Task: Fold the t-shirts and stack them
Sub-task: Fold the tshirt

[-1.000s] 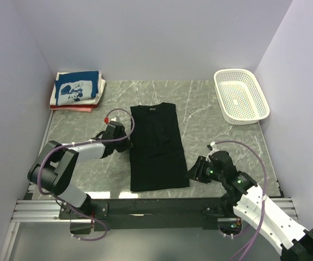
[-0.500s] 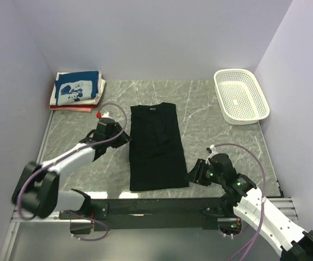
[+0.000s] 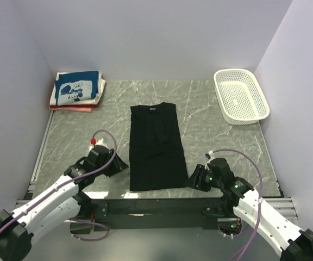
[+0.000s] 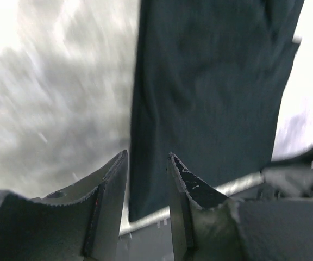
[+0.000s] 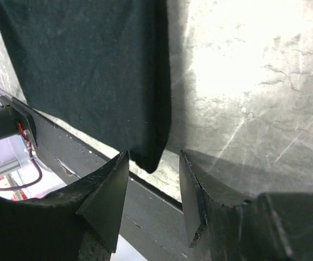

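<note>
1 red shirt (image 3: 73,109) mostly hidden under blue-print shirt (image 3: 76,87).

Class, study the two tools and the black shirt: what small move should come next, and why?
Probably ease both tools in and close them on the near hem corners. The black shirt lies in a long strip; the right tool, open, frames one near corner, and the left tool stands open beside the other edge.
</note>
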Tool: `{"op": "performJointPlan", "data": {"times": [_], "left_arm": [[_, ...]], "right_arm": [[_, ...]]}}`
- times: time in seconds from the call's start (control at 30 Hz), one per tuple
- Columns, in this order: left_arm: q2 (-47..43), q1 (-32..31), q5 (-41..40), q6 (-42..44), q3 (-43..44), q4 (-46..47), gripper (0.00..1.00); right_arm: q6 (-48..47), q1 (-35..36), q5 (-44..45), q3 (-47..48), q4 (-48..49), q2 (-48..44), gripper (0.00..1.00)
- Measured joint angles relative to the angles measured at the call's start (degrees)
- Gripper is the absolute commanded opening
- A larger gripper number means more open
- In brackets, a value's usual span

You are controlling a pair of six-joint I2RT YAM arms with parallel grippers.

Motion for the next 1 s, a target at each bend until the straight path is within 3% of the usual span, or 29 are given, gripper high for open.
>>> {"op": "performJointPlan", "data": {"times": [0.17, 0.33, 0.8, 0.9, 1.0], "left_arm": [[-3.4, -10.2, -1.3, -7.7, -2.9, -2.9, 0.40], [-7.1, -16.2, -3.0, -13.9, -5.5, -6.3, 0.41], [-4.6, -24.5, -4.1, -21.5, -9.1, -1.9, 0.41], [-2.6, -25.7, -4.5, -22.3, -9.2, 0.9, 0.40], [-1.0, -26.4, -4.8, -22.7, -9.2, 3.0, 0.38]], "right_arm": [[1.0, 0.0, 0.0, -0.7, 0.9, 0.0, 0.39], [2.0, 0.0, 0.0, -0.8, 2.4, 0.0, 0.36], [2.9, 0.0, 0.0, -1.4, 4.6, 1.1, 0.33], [3.0, 0.0, 0.0, -1.6, 5.2, 1.4, 0.30], [3.4, 0.0, 0.0, -1.7, 5.5, 1.6, 0.18]]}}
